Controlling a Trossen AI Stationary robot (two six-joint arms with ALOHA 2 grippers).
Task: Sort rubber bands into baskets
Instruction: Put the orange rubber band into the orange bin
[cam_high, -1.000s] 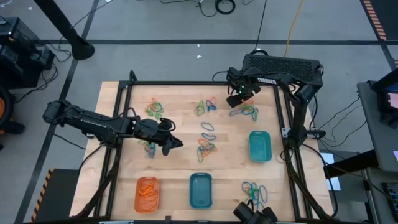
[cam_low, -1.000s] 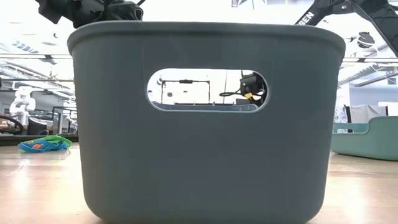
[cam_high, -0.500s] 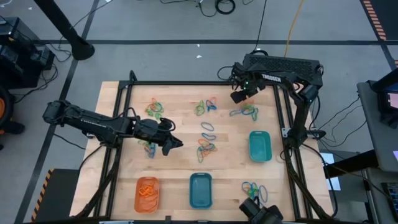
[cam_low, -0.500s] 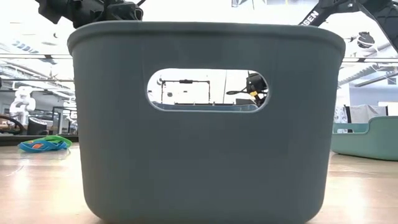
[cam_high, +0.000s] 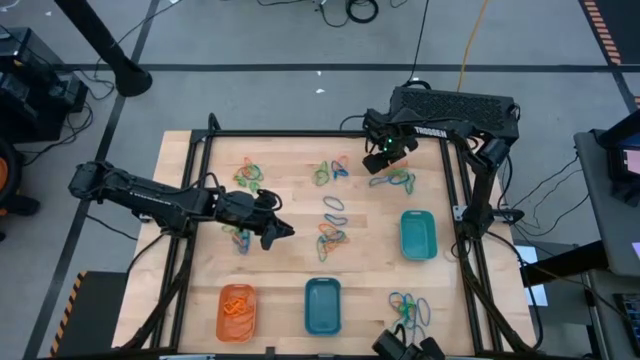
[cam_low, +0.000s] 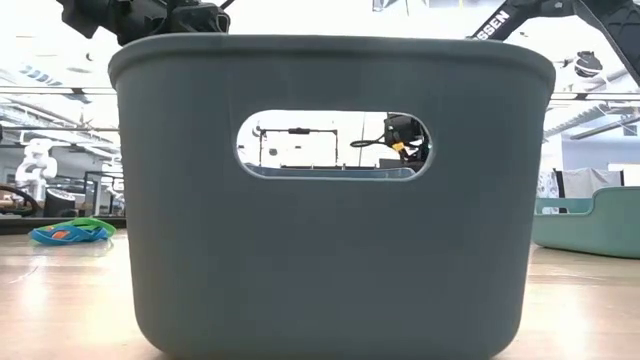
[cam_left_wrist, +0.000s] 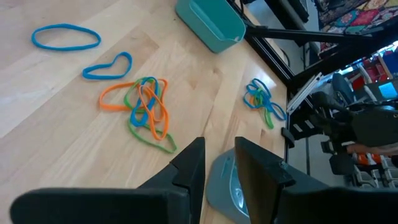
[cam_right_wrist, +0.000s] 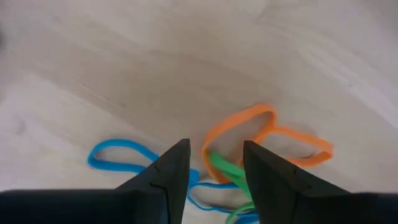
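Rubber bands lie in small heaps on the wooden table: far left (cam_high: 249, 173), far middle (cam_high: 330, 170), far right (cam_high: 392, 180), centre (cam_high: 331, 238) and near right (cam_high: 410, 308). The orange basket (cam_high: 237, 311), with orange bands in it, and the blue basket (cam_high: 322, 305) stand near the front edge. The teal-green basket (cam_high: 418, 234) stands at the right. My right gripper (cam_right_wrist: 216, 146) points down, open, over the far right heap; a green band (cam_right_wrist: 222, 167) shows in the gap, with orange (cam_right_wrist: 249, 130) and blue (cam_right_wrist: 118, 155) loops beside it. My left gripper (cam_high: 283, 232) waits left of centre, its fingers (cam_left_wrist: 219, 149) slightly apart around nothing.
A black frame (cam_high: 455, 200) borders the table on its sides. In the low view the blue basket's wall (cam_low: 330, 260) fills most of the picture; my right gripper (cam_low: 405, 135) shows through its handle hole. Two single blue bands (cam_left_wrist: 65, 37) lie beyond the centre heap (cam_left_wrist: 143, 109).
My right gripper drew back a little toward the far edge, then came back over the far right heap. The left arm and the bands have kept still.
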